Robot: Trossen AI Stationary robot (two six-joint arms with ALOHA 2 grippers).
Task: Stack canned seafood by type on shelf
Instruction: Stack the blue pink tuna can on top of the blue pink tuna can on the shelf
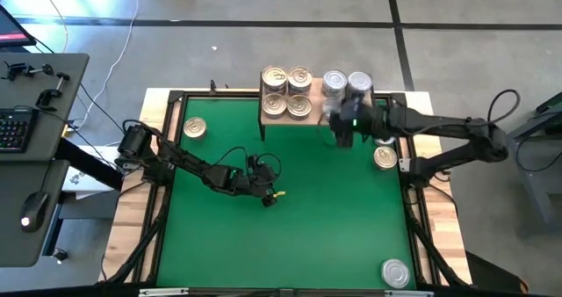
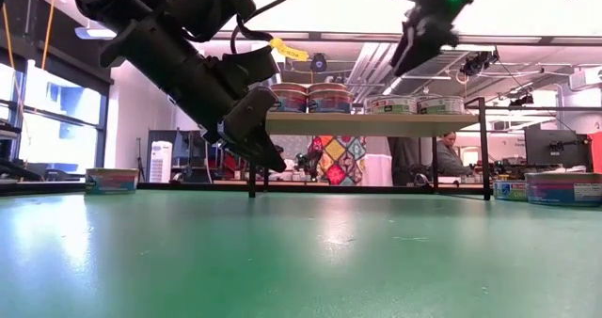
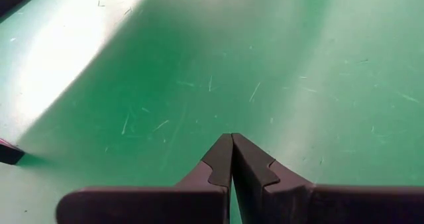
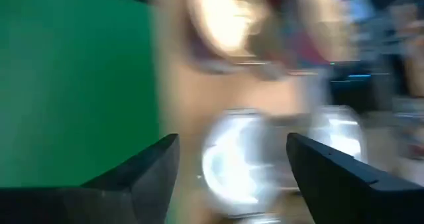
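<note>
The shelf is a light-wood board on thin black legs at the green mat's far edge. Golden-lidded cans stand on its left part in a two-by-two group, and four silver-lidded cans on its right part. My right gripper hovers open and empty above the shelf's near right edge; the right wrist view shows the silver cans beyond its fingers. My left gripper is shut and empty, low over the middle of the mat.
Loose cans rest on the mat: a golden one at the far left, a golden one below my right arm, a silver one at the near right corner. A desk with keyboard and mouse stands left of the table.
</note>
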